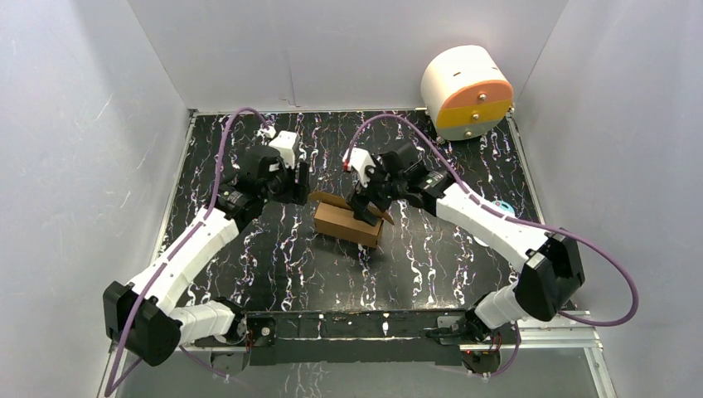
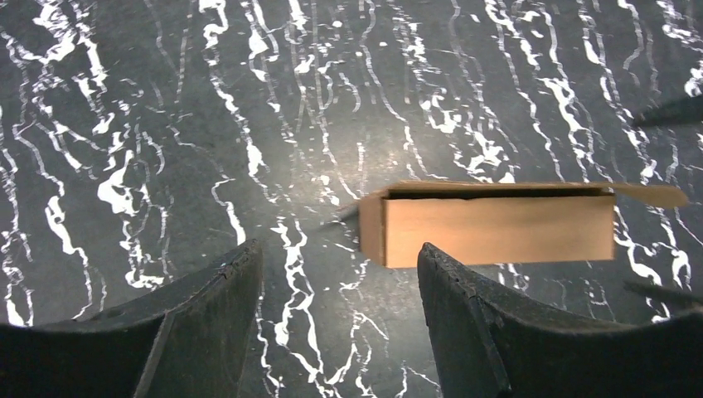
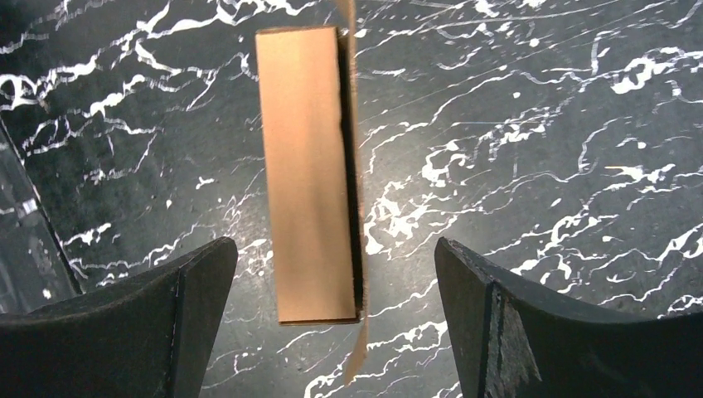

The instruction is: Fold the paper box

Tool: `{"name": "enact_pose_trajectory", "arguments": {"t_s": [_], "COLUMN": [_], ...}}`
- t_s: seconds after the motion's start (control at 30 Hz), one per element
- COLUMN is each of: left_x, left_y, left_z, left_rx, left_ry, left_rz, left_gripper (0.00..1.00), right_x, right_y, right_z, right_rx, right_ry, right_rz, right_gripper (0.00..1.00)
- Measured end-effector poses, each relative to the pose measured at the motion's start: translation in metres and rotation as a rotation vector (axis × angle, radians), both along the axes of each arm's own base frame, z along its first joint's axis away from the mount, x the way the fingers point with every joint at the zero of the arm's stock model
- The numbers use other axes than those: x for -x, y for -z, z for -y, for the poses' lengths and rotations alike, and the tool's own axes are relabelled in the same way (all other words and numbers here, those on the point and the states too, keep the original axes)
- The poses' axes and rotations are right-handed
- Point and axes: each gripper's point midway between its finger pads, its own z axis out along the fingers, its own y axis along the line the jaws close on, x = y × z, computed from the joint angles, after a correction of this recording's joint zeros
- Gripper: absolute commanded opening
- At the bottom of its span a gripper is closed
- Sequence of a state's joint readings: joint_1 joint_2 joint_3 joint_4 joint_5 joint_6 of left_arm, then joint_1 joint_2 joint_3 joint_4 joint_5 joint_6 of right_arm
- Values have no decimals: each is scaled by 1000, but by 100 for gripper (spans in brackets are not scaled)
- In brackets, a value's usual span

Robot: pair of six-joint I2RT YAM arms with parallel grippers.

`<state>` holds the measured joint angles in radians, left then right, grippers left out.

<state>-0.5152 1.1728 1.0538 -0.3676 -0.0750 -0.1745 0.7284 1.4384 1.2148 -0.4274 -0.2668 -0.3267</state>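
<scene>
The paper box (image 1: 346, 222) sits in the middle of the desk (image 1: 273, 265), with 2 flaps (image 3: 356, 361) sticking out. The right claw (image 3: 333, 249) is nearer. It hangs right over the box, wide open and empty, and the box's long side runs between its 2 fingers. The left claw (image 2: 338, 246) is open and empty too. From it, the box lies ahead, off to the right, turned sideways.

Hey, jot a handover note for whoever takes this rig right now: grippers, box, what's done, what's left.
Left gripper: open, empty, beside the paper box.
Right gripper: open, empty, above the box.
Box: on the table, between the arms, formed into a carton.
Done: body folded up.
To do: lid flap looks ajar, dark gap showing; probably press it shut.
</scene>
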Motion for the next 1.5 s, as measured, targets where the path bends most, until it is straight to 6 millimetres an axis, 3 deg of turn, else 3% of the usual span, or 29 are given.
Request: {"name": "enact_pose_trajectory", "arguments": {"t_s": [0.17,0.33,0.67,0.73,1.0,1.13,1.27,1.5], "left_x": [-11,-9,-19,-19,-18,-18,-18,-14], "left_y": [14,36,37,36,32,31,29,21], "left_z": [-25,-45,-83,-89,-97,-99,-103,-101], "left_rx": [-5,-27,-45,-40,-4,4,15,52], "left_ry": [-59,-109,-242,-263,-286,-289,-298,-249], "left_rz": [-24,-71,-67,-65,-54,-54,-48,-26], "left_gripper": [66,66,67,67,67,67,67,67], "right_x": [9,7,9,9,7,6,8,5], "right_y": [20,41,74,80,96,94,92,91], "right_z": [-12,-22,-33,-34,-41,-44,-50,-71], "right_rx": [92,178,296,317,381,393,385,369], "right_ry": [-75,-112,-178,-194,-269,-304,-366,-495], "right_rz": [-10,-25,-50,-50,-55,-47,-43,-42], "right_gripper": [99,99,99,94,68,58,54,56]}}
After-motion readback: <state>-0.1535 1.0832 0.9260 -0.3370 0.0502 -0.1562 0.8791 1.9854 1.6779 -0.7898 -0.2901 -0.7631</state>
